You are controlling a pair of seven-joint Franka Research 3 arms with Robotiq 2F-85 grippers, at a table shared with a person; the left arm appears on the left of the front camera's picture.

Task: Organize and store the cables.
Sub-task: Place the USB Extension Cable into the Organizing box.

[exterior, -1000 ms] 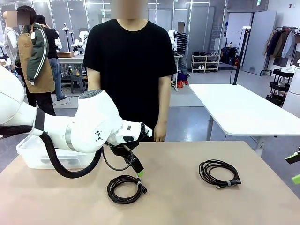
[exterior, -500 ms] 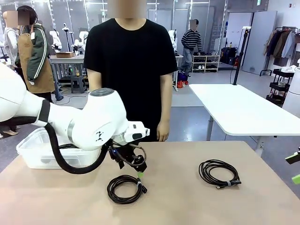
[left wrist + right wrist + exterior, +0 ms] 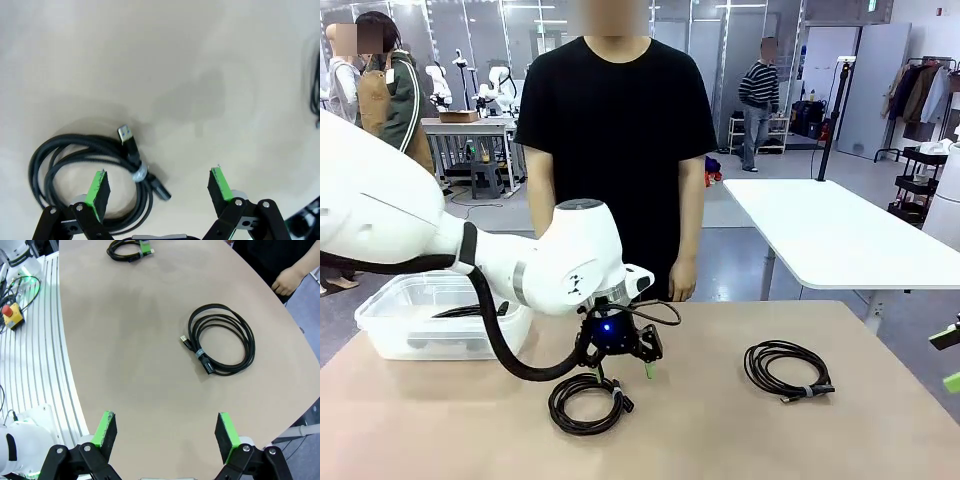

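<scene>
Table carries two black coils, lying flat and well apart. The left coil lies near my edge, bound by a pale tie, with one metal plug end sticking out toward the middle of the table. My left end effector hangs just over the far side of it, pointing down, fingers spread wide and holding nothing. From that wrist, one green pad hangs over the ring of the coil and the other over bare table. I cannot tell whether the pad touches the cord.

The right coil lies toward my right, also tied, with its plug ends lying together beside the tie. My right end effector is over the table near its right edge, well away from that coil, fingers wide apart too and empty. From that wrist, the right coil lies near the table's far edge.

At the far left corner stands a clear tub with a dark cord lying inside. A person stands at the far side, arms down, one hand hanging by the table's edge.
</scene>
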